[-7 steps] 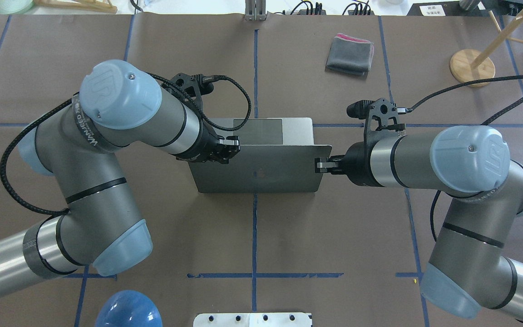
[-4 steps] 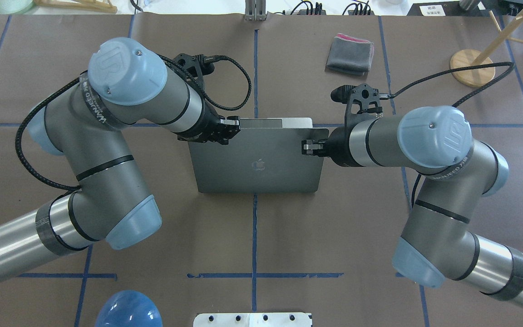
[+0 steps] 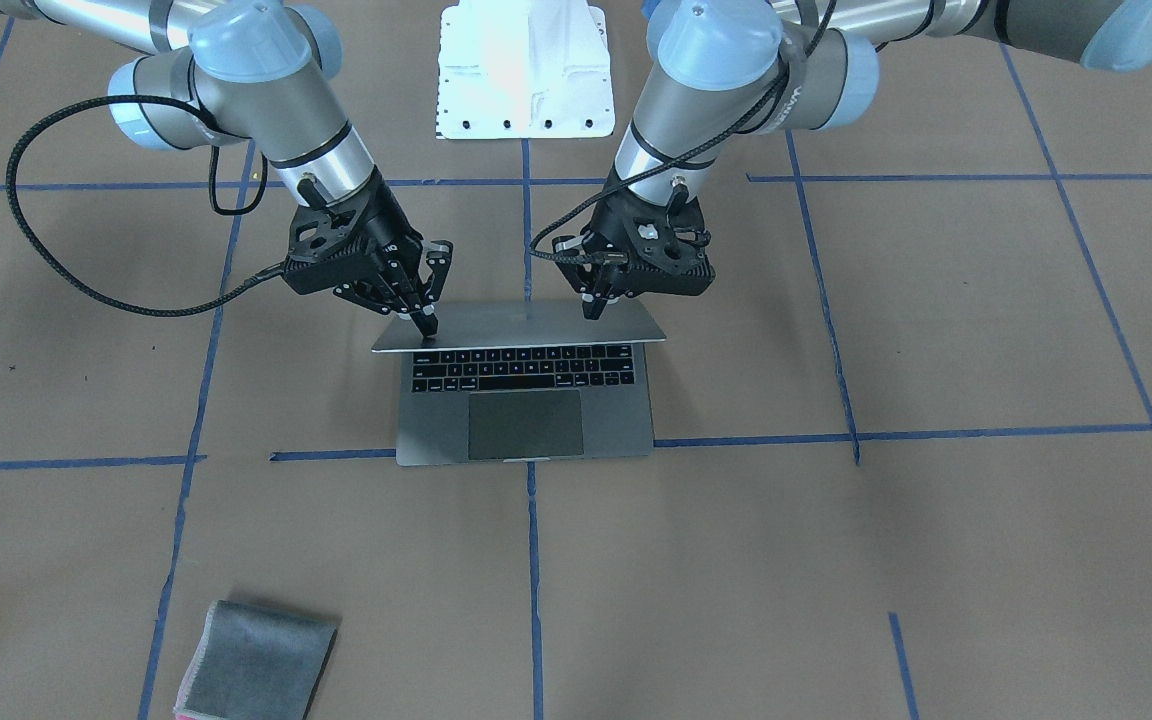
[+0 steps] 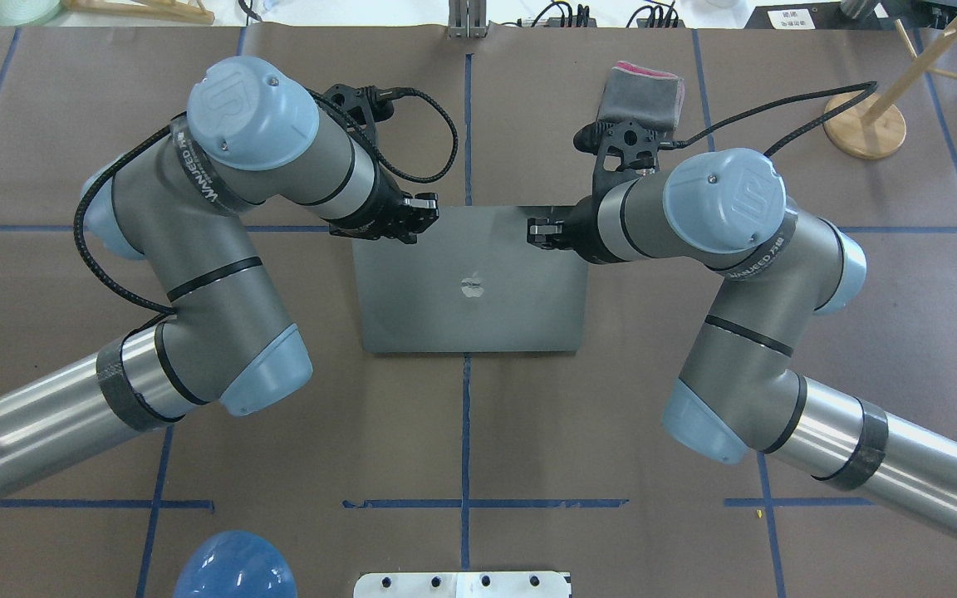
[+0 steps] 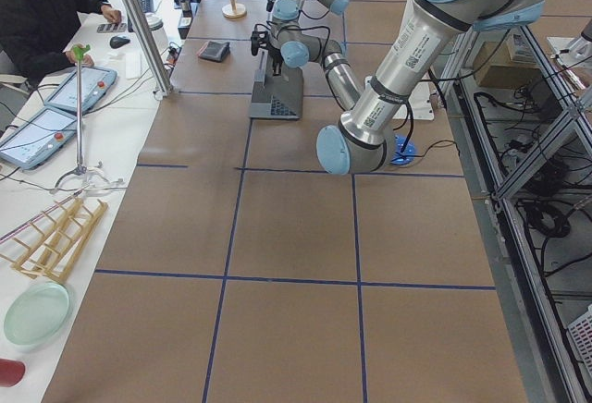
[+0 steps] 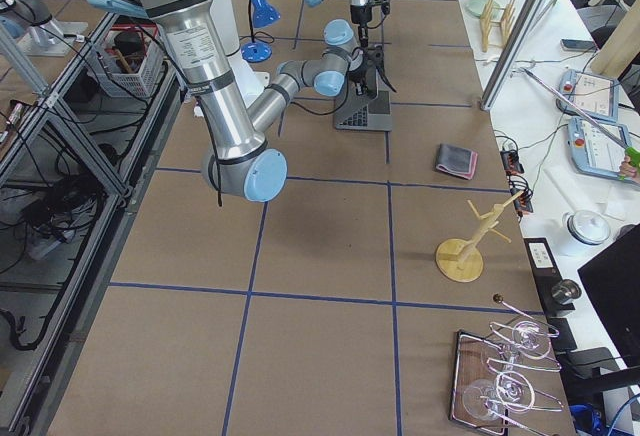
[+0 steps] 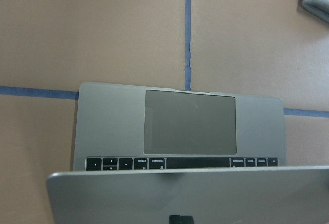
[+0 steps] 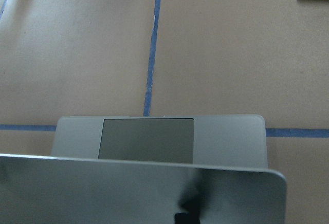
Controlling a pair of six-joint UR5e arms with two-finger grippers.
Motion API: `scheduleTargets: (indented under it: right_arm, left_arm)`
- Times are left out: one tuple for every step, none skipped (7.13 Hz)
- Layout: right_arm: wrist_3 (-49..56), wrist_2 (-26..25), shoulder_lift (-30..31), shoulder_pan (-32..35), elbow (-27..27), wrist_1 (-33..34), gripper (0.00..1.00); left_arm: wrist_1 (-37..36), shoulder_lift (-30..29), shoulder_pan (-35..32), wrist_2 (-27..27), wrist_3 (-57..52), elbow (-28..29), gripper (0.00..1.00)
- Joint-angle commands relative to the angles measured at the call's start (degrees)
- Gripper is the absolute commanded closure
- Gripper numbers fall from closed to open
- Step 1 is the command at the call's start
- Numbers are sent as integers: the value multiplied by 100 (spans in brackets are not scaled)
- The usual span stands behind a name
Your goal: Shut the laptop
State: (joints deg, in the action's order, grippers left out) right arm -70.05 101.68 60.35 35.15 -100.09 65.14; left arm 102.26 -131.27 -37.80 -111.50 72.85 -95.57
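The space-grey laptop point(image 4: 470, 307) lies mid-table. Its lid with the apple logo leans low over the base. In the front-facing view the keyboard and trackpad point(image 3: 526, 425) still show under the lid's edge. My left gripper point(image 4: 424, 212) is shut, with its fingertips on the back of the lid near the top left corner. My right gripper point(image 4: 538, 230) is shut and rests on the lid near the top right corner. Both wrist views look over the lid's edge point(image 7: 154, 196) point(image 8: 128, 183) down onto the trackpad.
A folded grey cloth point(image 4: 645, 95) lies beyond the laptop, just past my right wrist. A wooden stand point(image 4: 863, 123) is at the far right. A blue dome point(image 4: 233, 569) and a white plate point(image 4: 462, 584) sit at the near edge.
Both grippers have moved forward, away from the robot's base, pushing the lid further down. The lid now hides the base in the overhead view.
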Motion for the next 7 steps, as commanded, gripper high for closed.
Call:
scheduleTargets:
  right_arm:
    - [9,10,-321,44,471,-10,100]
    - [27,97,-339,88,586,-19,100]
    - [35,193,-409,132,726,-19,100]
    - [53,203,-488,132,902,-36,100]
    - [53,203,-558,132,1251,-376,100]
    - [53,203,-646,132,1646,-675,100]
    - [53,229,-769,132,1877,-687,100]
  left_arm:
    - [292,-214,-61,-13,-60,641,100]
    - [564,-215,-61,-13,-60,923,100]
    - [628,-215,-61,-13,-60,1074,100]
    - [637,-224,-52,-13,-60,1197,100]
    - [690,-267,-61,-13,-60,1355,100]
    - [847,-311,-52,-13,-60,1539,100]
    - [892,-390,-52,-13,-60,1680,100]
